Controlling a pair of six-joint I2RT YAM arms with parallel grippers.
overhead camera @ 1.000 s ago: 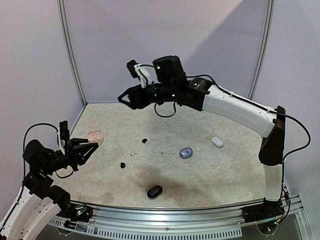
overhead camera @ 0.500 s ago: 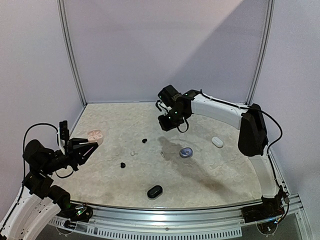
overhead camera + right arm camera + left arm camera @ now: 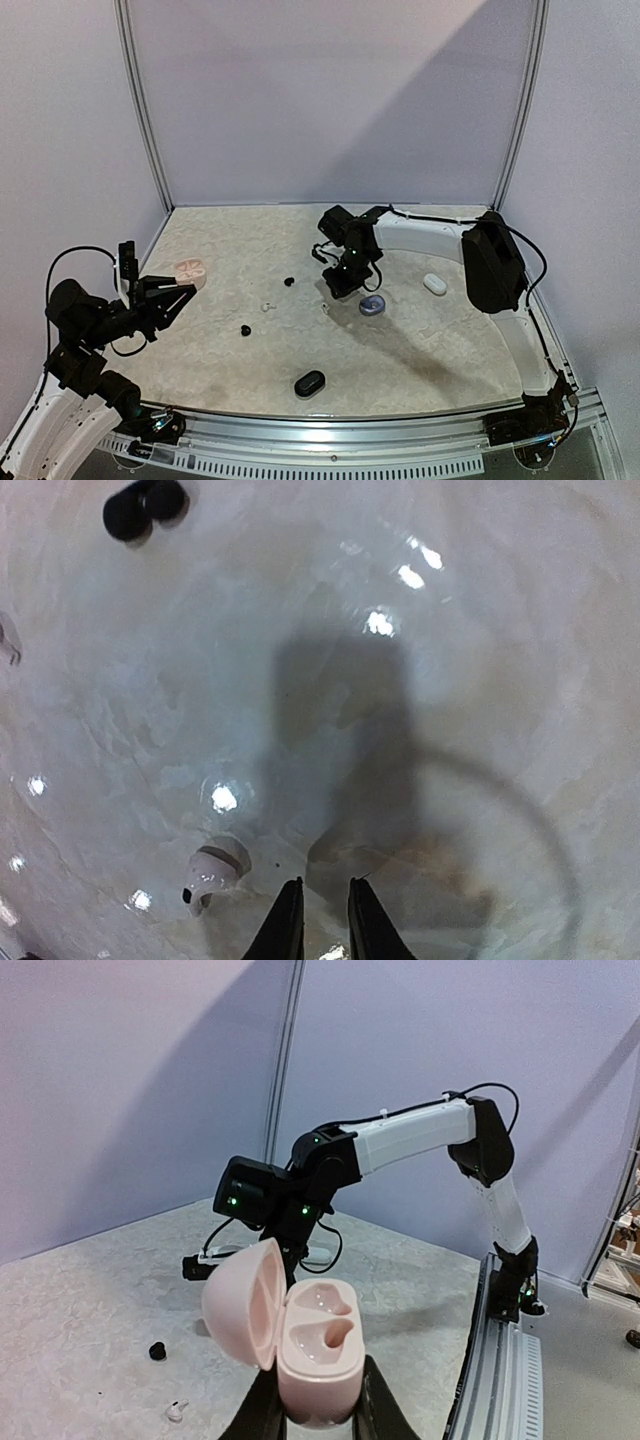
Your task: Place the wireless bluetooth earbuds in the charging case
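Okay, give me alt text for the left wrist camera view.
The left end effector grips an open pink charging case, both earbud wells empty. Beyond it, the right arm reaches down to the marbled table, where a black earbud and a white earbud lie.

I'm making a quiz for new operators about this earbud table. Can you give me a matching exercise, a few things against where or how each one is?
Things:
1. pink case
2. black case
3. white case
4. right claw

States:
a. lies closed near the table's front edge
b. points down close beside a white earbud
c. held open in the left claw
d. lies closed on the table's right side

Pairs: 1-c, 2-a, 3-d, 4-b
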